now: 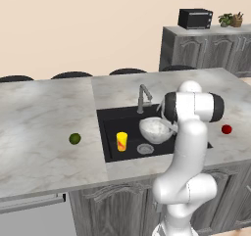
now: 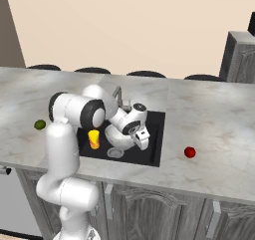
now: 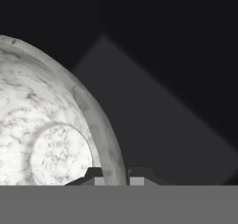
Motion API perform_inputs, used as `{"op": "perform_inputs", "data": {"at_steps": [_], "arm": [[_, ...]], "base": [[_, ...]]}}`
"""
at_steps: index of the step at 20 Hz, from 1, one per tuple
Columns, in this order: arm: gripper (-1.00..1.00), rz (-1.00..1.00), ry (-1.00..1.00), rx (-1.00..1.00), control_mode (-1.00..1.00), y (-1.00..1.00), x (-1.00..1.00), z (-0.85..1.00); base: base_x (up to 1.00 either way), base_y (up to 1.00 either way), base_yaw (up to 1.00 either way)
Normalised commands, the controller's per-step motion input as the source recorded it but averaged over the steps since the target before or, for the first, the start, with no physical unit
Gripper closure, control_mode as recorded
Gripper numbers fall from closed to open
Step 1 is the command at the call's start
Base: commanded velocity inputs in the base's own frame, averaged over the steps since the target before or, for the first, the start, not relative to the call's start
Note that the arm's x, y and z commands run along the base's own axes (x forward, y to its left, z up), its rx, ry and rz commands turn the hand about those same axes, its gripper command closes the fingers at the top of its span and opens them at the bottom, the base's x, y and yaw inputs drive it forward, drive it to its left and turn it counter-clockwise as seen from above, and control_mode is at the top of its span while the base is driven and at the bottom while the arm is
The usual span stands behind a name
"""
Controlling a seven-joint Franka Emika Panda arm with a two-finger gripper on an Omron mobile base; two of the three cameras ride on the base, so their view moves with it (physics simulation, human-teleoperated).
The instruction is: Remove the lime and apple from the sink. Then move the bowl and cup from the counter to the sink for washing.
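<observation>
Pinching the rim of the bowl (image 3: 51, 125), the tool (image 3: 115, 177) has one dark fingertip inside the marbled wall and the other outside it, the two drawn nearly together on that thin edge. From the hand view the bowl curves away up and to the left of the fingertips, its flat round base in plain sight, with the black floor of the sink (image 3: 176, 102) spreading off to the right. That is the relation the coming move appears to turn on: the bowl hangs to one side of the grip and not under it, so it will probably tip as it settles once the fingers part.

In the left base view the bowl (image 1: 156, 129) sits inside the sink (image 1: 110, 117), just beside the silver drain (image 1: 145, 149) and partly behind the white arm (image 1: 188, 132). The cup (image 1: 121, 141) stands upright in the basin to the bowl's left, near it; the two do not touch. Just behind the bowl rises the grey faucet (image 1: 143, 99).

Farther out on the surface (image 1: 44, 132), the lime (image 1: 74, 138) lies well left of the sink and the apple (image 1: 226, 129) off to its right. Judged from this layout, the task looks almost done, with only the release left.
</observation>
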Motion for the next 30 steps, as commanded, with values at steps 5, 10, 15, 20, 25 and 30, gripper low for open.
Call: {"op": "perform_inputs", "data": {"at_steps": [5,10,15,20,25,30], "arm": [[1.0,0.02,-0.02,0.0,-1.0,0.0,0.15,-0.18],[1.0,0.02,-0.05,0.0,-1.0,0.03,0.1,-0.19],[1.0,0.02,-0.04,0.0,-1.0,0.03,0.08,-0.18],[1.0,0.03,-0.05,0.0,-1.0,0.02,0.07,-0.19],[1.0,0.04,-0.05,0.0,-1.0,0.0,0.05,-0.13],[1.0,0.06,-0.02,0.0,-1.0,0.0,0.02,-0.06]], "base": [[0.0,0.0,0.0],[0.0,0.0,0.0],[0.0,0.0,0.0],[0.0,0.0,0.0],[0.0,0.0,0.0],[0.0,0.0,0.0]]}}
